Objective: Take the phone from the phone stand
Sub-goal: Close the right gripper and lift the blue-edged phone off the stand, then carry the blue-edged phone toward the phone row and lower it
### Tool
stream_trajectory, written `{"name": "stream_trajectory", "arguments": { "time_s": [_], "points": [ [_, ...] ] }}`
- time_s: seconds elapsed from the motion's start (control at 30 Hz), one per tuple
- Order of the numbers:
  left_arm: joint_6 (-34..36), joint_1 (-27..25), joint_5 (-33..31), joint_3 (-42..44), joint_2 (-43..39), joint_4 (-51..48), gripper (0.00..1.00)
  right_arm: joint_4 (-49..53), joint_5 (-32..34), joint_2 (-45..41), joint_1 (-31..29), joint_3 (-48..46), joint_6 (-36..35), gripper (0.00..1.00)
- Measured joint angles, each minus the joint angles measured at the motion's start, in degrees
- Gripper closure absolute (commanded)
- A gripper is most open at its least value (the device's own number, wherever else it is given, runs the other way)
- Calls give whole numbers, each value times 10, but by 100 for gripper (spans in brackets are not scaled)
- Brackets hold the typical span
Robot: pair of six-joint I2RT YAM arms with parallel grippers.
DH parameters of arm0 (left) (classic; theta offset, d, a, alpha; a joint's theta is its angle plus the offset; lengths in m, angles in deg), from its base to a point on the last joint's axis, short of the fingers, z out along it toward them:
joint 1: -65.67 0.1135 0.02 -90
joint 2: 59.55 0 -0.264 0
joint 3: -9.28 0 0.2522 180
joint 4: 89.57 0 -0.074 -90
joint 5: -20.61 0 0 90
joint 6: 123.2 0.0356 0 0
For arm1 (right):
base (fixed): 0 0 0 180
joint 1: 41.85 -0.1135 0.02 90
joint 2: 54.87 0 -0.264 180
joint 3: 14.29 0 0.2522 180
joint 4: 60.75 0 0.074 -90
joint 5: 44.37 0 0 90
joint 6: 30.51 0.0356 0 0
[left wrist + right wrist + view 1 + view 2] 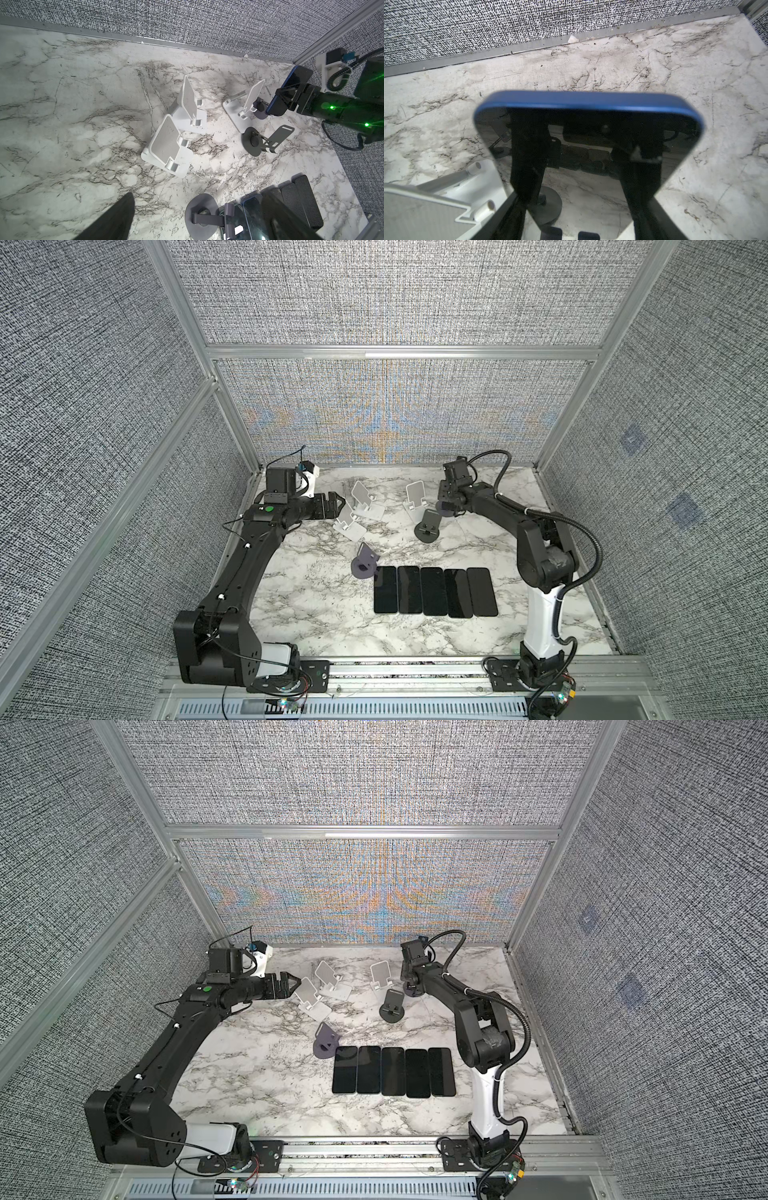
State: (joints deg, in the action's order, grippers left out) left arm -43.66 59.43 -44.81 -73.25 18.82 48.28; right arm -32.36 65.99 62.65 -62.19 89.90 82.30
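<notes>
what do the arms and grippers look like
Both are black and boxy. The left arm has a white base link, a round green sticker, white cable clips and a white camera bracket. The right arm has a white lower link and a ribbed black hose. The left gripper and right gripper have tapered black fingers.

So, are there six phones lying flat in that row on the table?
No, the row of phones on the table holds five, lying side by side.
</notes>
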Motion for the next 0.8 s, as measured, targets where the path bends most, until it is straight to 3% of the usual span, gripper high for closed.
{"name": "stream_trajectory", "arguments": {
  "time_s": [0.57, 0.8],
  "points": [
    [0, 1, 0, -1, 0, 0, 5, 23, -12, -33, 0, -1, 1, 46],
    [0, 1, 0, -1, 0, 0, 5, 62, -28, -97, 4, -21, -10, 50]
  ]
}}
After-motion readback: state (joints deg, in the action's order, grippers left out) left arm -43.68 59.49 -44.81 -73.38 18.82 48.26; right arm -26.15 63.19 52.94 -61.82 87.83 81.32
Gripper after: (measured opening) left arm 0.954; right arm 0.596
